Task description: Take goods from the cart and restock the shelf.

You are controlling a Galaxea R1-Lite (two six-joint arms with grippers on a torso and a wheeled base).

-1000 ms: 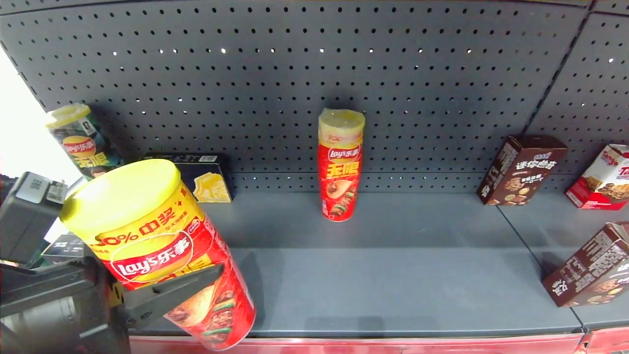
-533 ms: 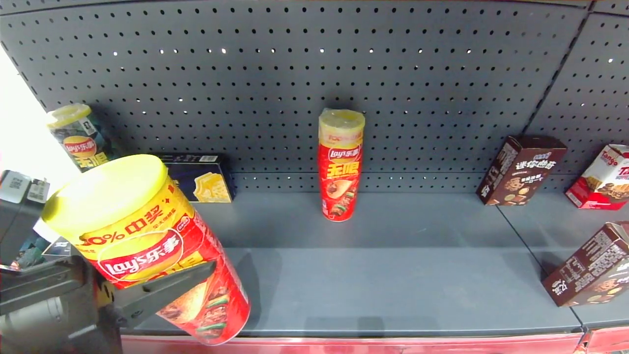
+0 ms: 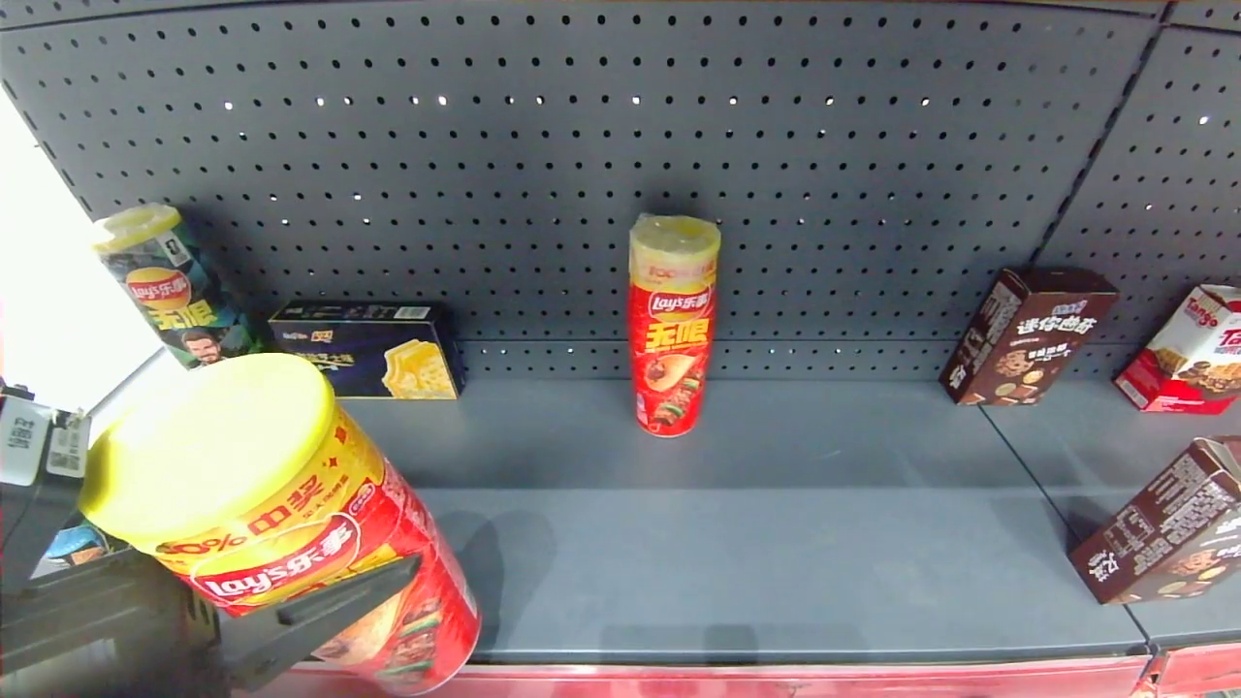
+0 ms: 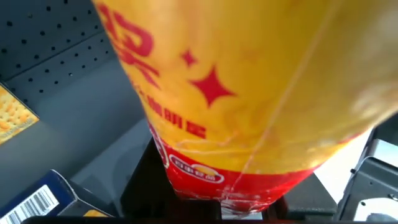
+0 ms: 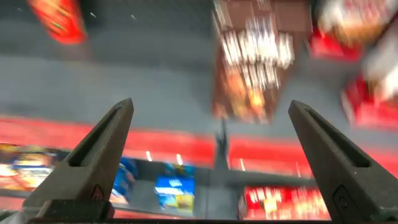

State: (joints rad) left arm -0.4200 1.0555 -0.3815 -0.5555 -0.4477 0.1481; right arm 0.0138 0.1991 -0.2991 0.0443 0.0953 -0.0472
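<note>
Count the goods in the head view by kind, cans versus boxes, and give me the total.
Chip cans: 3 (held red can, standing red can at centre, green can at back left)
Boxes: 4 (dark blue box, back brown box, red-and-white box, front brown box)
Total: 7

Left arm (image 3: 87, 620) sits low at the near left, wrist dark and bulky. The left claw (image 3: 339, 591) is clamped round the middle of a chip can (image 3: 242, 465). One dark finger (image 3: 320, 606) lies slantwise across the can's front, and the can tilts with its top leaning left. The right claw (image 5: 217, 155) has two dark fingers (image 5: 102, 152) spread wide apart, tips pointing away from the wrist.
</note>
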